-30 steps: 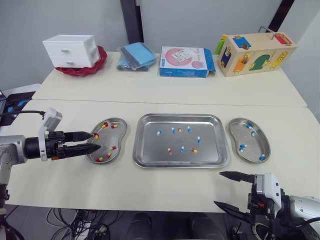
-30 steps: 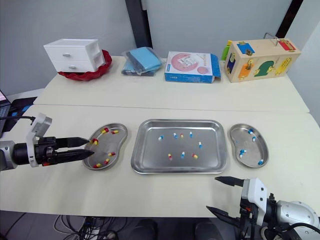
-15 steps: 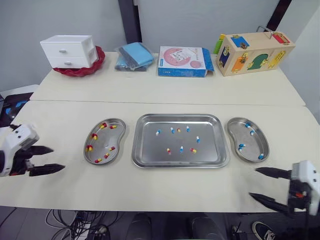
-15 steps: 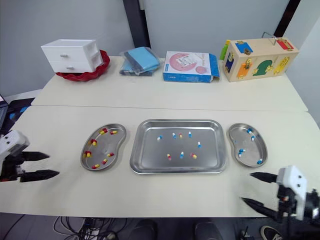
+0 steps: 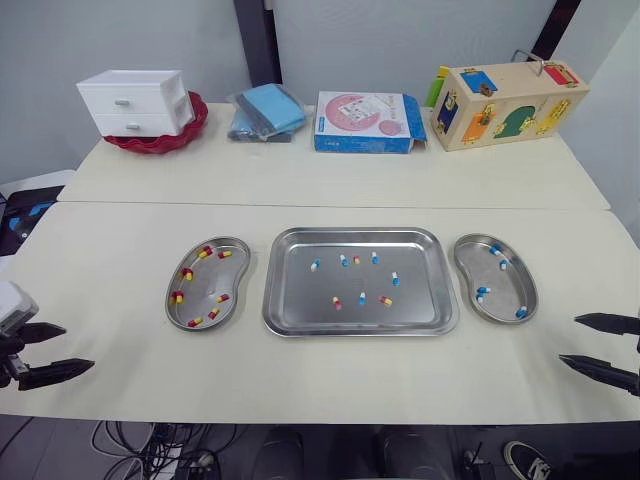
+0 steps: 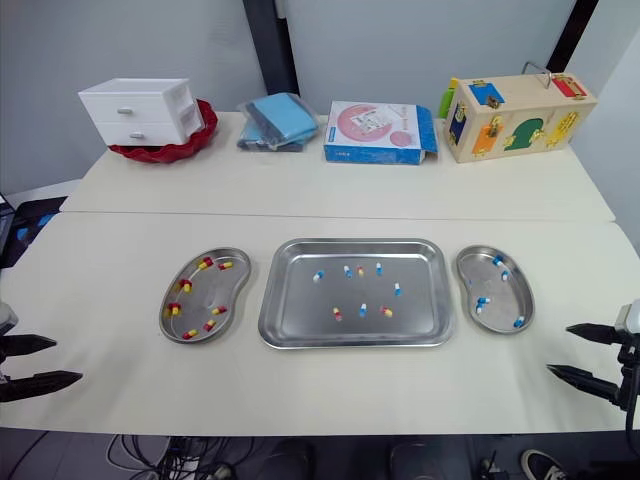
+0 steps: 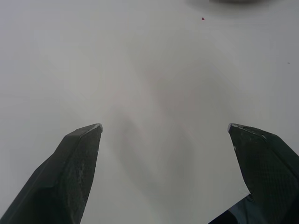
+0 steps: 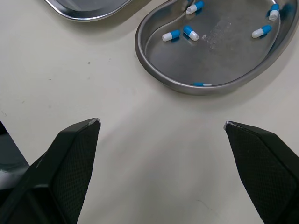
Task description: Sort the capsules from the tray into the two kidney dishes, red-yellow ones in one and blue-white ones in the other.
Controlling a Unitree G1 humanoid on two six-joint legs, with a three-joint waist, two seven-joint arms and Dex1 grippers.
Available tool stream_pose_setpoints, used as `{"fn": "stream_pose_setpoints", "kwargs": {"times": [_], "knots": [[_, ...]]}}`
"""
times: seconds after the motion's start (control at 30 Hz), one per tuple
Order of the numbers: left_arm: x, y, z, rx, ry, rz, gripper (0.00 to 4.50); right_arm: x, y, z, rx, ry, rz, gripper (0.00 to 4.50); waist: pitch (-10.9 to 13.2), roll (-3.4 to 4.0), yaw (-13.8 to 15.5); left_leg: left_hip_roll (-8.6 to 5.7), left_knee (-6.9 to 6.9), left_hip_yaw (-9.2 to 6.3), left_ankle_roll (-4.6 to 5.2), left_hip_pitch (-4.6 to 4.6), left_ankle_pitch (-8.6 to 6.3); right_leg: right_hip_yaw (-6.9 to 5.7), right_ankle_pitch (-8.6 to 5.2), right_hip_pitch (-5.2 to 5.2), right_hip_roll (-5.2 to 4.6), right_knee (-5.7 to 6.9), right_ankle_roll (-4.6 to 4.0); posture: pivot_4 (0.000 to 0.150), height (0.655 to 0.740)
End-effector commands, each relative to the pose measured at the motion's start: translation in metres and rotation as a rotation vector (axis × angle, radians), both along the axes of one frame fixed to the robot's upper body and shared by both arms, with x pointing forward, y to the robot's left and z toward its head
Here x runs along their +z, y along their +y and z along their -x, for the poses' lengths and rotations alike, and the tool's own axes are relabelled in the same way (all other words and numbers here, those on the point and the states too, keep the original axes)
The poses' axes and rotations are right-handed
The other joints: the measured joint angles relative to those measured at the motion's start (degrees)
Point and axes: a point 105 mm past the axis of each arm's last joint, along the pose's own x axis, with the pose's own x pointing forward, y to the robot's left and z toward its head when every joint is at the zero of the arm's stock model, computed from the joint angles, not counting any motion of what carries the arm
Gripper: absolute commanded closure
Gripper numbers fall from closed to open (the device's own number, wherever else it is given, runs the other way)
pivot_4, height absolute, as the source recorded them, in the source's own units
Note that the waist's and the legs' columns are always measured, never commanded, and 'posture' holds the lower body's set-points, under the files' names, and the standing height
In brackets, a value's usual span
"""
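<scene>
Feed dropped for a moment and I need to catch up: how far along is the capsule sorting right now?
Done: several red-yellow capsules lie in the left kidney dish, several blue-white capsules in the right kidney dish, unmixed. In hand: nothing; the left gripper and right gripper hang open and empty, away from the dishes. Left: about eight capsules of both colours on the tray.

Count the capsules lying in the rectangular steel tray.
8 capsules, all in the rectangular steel tray. Far row: blue-white, blue-white, red-yellow, blue-white. Right of centre: blue-white. Near row: red-yellow, blue-white, red-yellow. None look hidden.
</scene>
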Motion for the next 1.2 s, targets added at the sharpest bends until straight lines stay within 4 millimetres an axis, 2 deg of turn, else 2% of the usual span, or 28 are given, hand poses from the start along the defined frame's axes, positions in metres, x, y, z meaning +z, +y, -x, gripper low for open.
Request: {"fn": "stream_pose_setpoints", "kwargs": {"times": [0.03, 0.2, 0.33, 0.4, 0.47, 0.53, 0.6, 0.73, 0.9, 0.97, 1.1, 1.2], "knots": [[0.012, -0.007, -0.004, -0.023, -0.062, 0.010, 0.01, 0.006, -0.003, -0.005, 0.001, -0.025, 0.027, 0.00, 0.00, 0.00, -0.06, 0.00, 0.00, 0.00, 0.00, 0.01, 0.00, 0.00, 0.00, 0.00, 0.00, 0.00, 0.00, 0.150, 0.7400], [0.010, -0.044, -0.001, -0.164, -0.112, 0.098, 0.01, 0.011, -0.008, -0.007, -0.013, -0.024, 0.065, 0.00, 0.01, 0.02, -0.22, 0.00, 0.00, 0.07, 0.00, 0.00, -0.01, 0.06, 0.00, 0.00, -0.01, -0.01, 0.00, 0.150, 0.7400], [0.002, -0.092, 0.021, -0.344, -0.081, 0.208, 0.01, 0.016, -0.008, -0.002, 0.000, -0.001, 0.075, 0.00, 0.01, 0.00, -0.38, 0.00, 0.00, 0.12, 0.01, -0.01, -0.02, 0.14, 0.00, 0.00, -0.01, -0.03, 0.00, 0.150, 0.7400], [0.001, -0.106, 0.028, -0.391, -0.081, 0.240, 0.01, 0.019, -0.006, -0.001, 0.007, 0.007, 0.071, 0.00, 0.01, -0.01, -0.38, 0.00, 0.02, 0.14, 0.04, 0.01, -0.04, 0.17, 0.01, 0.02, -0.02, -0.05, 0.01, 0.150, 0.7400], [-0.008, -0.123, 0.040, -0.470, -0.085, 0.278, 0.01, 0.025, 0.004, -0.005, 0.022, 0.007, 0.040, 0.00, 0.01, 0.00, -0.39, 0.00, 0.03, 0.13, 0.04, 0.06, -0.04, 0.18, 0.01, 0.06, -0.02, -0.04, 0.01, 0.150, 0.7400], [-0.013, -0.139, 0.049, -0.547, -0.136, 0.333, 0.01, 0.033, 0.019, -0.009, 0.050, -0.008, 0.010, 0.00, -0.03, 0.10, -0.49, 0.00, 0.05, 0.21, 0.04, 0.09, -0.04, 0.28, 0.02, 0.07, -0.02, -0.06, 0.03, 0.150, 0.7400], [-0.015, -0.149, 0.050, -0.569, -0.213, 0.354, 0.01, 0.040, 0.034, -0.011, 0.078, -0.024, -0.023, 0.00, -0.02, 0.04, -0.50, 0.01, 0.05, 0.28, 0.04, 0.12, -0.04, 0.34, 0.02, 0.07, -0.01, -0.05, 0.04, 0.150, 0.7400], [-0.017, -0.175, 0.050, -0.577, -0.414, 0.420, 0.01, 0.058, 0.077, -0.013, 0.159, -0.031, -0.105, 0.00, -0.01, 0.01, -0.38, -0.01, 0.10, 0.27, 0.05, 0.07, -0.04, 0.35, 0.05, 0.09, -0.02, -0.11, 0.08, 0.150, 0.7400], [-0.027, -0.192, 0.054, -0.458, -0.569, 0.527, 0.01, 0.075, 0.143, -0.026, 0.278, -0.148, -0.166, 0.00, -0.08, -0.16, -0.49, 0.01, 0.13, 0.24, 0.06, 0.04, -0.05, 0.34, 0.09, 0.12, -0.01, -0.24, 0.14, 0.150, 0.7400], [-0.027, -0.196, 0.052, -0.431, -0.608, 0.542, 0.01, 0.076, 0.162, -0.027, 0.322, -0.159, -0.187, 0.00, -0.09, -0.20, -0.45, 0.01, 0.13, 0.20, 0.06, 0.01, -0.05, 0.32, 0.10, 0.11, -0.01, -0.28, 0.15, 0.150, 0.7400], [-0.027, -0.199, 0.041, -0.333, -0.718, 0.537, 0.01, 0.086, 0.200, -0.051, 0.325, -0.297, -0.255, 0.00, -0.11, -0.26, -0.08, -0.02, 0.16, 0.13, 0.07, -0.05, -0.05, 0.27, 0.11, 0.08, -0.03, -0.32, 0.17, 0.150, 0.7400], [-0.034, -0.202, 0.038, -0.227, -0.752, 0.537, 0.01, 0.074, 0.234, -0.076, 0.303, -0.263, -0.298, 0.00, -0.15, -0.30, -0.40, 0.00, 0.16, 0.11, 0.07, -0.04, -0.05, 0.26, 0.13, 0.08, -0.02, -0.35, 0.18, 0.150, 0.7400]]}}
